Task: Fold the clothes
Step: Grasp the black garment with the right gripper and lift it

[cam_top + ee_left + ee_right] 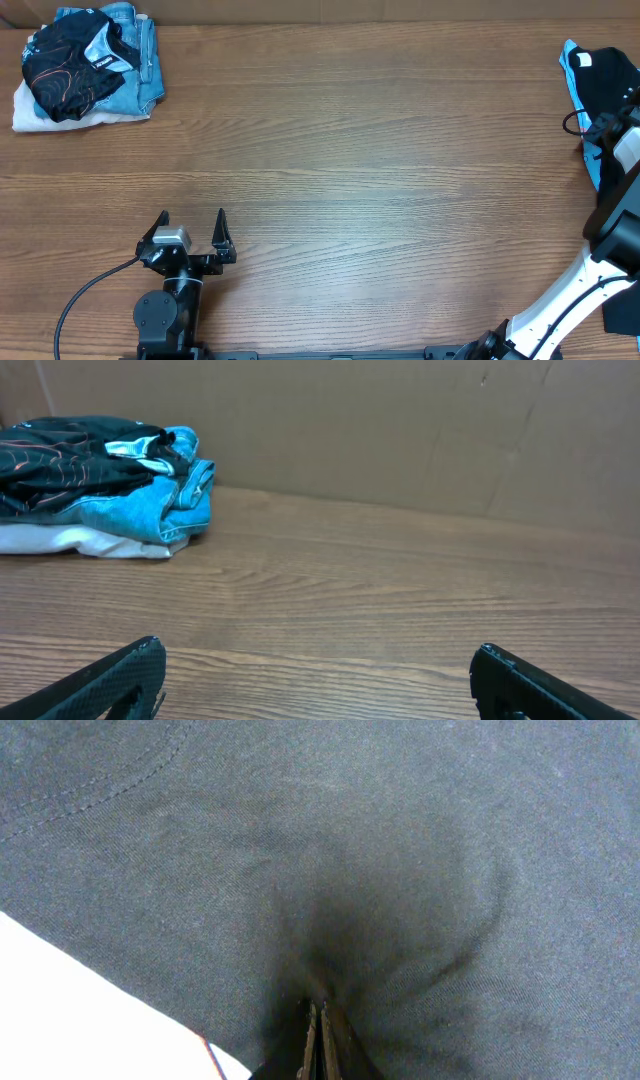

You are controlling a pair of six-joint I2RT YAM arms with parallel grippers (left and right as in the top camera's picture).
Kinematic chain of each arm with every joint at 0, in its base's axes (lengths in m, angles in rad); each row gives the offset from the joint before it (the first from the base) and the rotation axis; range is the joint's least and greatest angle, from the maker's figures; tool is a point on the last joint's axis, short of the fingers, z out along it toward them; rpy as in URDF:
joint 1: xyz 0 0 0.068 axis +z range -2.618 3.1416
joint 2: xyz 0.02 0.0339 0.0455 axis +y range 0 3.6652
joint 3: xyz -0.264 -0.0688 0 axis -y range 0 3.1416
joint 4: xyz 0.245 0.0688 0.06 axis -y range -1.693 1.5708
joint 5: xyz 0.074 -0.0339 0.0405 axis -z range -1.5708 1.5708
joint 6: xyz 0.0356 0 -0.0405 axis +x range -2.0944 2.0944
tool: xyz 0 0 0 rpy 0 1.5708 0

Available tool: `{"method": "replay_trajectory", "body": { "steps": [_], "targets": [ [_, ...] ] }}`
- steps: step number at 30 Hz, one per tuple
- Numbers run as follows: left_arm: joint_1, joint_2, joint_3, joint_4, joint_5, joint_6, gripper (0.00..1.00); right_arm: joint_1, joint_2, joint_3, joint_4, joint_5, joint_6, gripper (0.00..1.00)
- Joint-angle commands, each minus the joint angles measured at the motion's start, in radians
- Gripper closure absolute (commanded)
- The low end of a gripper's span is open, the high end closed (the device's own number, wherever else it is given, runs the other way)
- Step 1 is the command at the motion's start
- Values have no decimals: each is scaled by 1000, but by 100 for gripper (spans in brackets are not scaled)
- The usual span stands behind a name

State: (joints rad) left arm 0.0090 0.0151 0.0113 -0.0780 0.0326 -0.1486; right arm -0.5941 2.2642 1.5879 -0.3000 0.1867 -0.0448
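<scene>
Black T-shirt cloth fills my right wrist view, right up against the lens. My right hand has its two fingers pressed together on a pinch of it, and the fabric puckers in dark creases toward the tips. A stitched seam curves across the upper left corner, and a pale patch I cannot name shows at lower left. From overhead, going left to right, one heap of clothes lies in the far left corner of the bench. I count three pieces in it: a black one with thin reddish lines on top, a blue denim-like one under it, and a white one at the bottom. My left hand sits near the front edge, left of centre, with its fingers spread wide apart and nothing between them. At the far right edge lie two garments: the black T-shirt, with a small white neck label, on top of a light blue T-shirt whose edge peeks out. My right arm reaches onto them. My left wrist view best shows the brown cardboard wall behind the heap, and only overhead shows both hands together.
</scene>
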Motion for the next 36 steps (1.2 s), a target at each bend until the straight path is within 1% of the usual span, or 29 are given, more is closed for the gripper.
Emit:
{"method": "replay_trajectory", "body": {
  "steps": [1, 4, 6, 10, 15, 18, 30, 33, 36],
  "targets": [
    [11, -9, -6, 2, -7, 22, 0, 5, -19, 25, -1, -32, 23, 96],
    [11, -9, -6, 2, -7, 22, 0, 5, -50, 25, -5, -90, 37, 96],
    [11, -9, -6, 2, -7, 22, 0, 5, -86, 25, -12, -175, 61, 96],
    [11, -9, -6, 2, -7, 22, 0, 12, -149, 25, -24, -252, 119, 96],
    [11, -9, -6, 2, -7, 22, 0, 37, -257, 25, -51, -260, 133, 96],
    [11, -9, -6, 2, -7, 22, 0, 51, -321, 25, -63, -259, 169, 96],
    [11, -9, -6, 2, -7, 22, 0, 113, -476, 25, -137, -259, 248, 96],
    [11, -9, -6, 2, -7, 22, 0, 132, -531, 25, -149, -260, 285, 96],
    [11, -9, -6, 2, -7, 22, 0, 169, -604, 25, -165, -260, 293, 96]
  ]
}}
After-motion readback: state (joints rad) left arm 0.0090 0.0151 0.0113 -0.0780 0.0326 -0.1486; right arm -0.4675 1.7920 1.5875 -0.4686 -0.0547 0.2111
